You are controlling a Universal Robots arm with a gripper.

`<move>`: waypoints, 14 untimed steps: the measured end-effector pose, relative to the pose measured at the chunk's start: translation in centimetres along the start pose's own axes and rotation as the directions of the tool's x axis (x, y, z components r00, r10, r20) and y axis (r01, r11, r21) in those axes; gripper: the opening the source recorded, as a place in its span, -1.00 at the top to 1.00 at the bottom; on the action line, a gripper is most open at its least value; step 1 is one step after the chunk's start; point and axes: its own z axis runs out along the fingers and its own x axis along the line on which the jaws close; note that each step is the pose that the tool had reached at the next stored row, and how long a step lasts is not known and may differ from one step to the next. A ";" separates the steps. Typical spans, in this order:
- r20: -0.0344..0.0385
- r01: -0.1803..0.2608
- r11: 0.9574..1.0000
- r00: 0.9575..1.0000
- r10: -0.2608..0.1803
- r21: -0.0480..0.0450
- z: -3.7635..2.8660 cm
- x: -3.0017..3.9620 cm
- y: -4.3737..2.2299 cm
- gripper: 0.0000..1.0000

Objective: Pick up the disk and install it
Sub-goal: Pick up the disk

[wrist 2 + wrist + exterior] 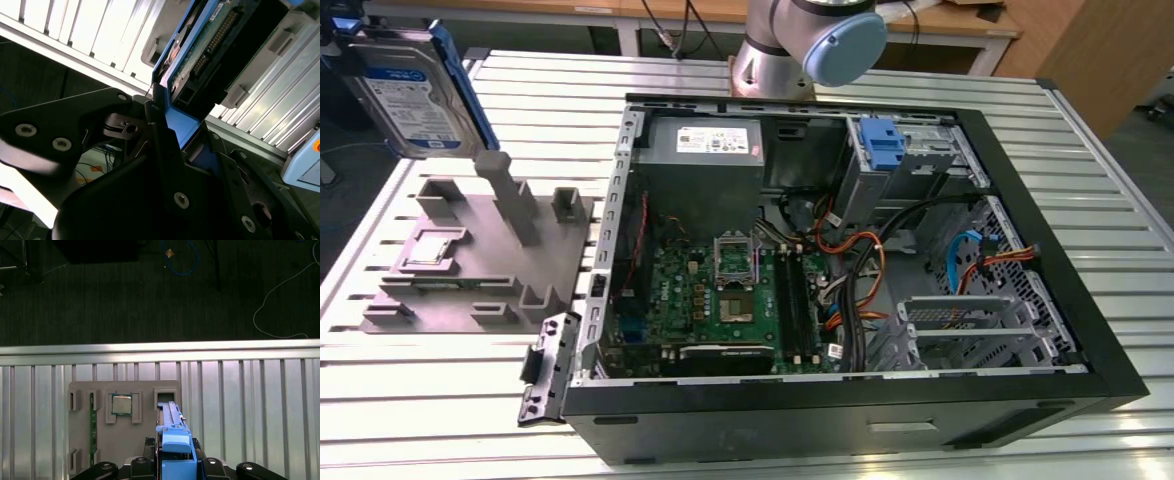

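Item: the disk (403,88), upper left of the exterior view, aloft above the grey fixture (467,260). The gripper (186,134) appears pinched on its blue bracket. We judge pick-up done and install pending, which calls for squaring it to the computer case (854,415).

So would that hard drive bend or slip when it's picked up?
Probably stiff: the disk is a flat metal slab, held up without sagging. Likely heavy for its size, given the metal casing. The exposed circuit board looks fragile, and the smooth blue bracket in the gripper might slip.
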 end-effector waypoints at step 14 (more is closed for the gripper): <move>0.002 0.000 1.000 1.000 0.000 0.000 -0.15 0.00 0.01 0.27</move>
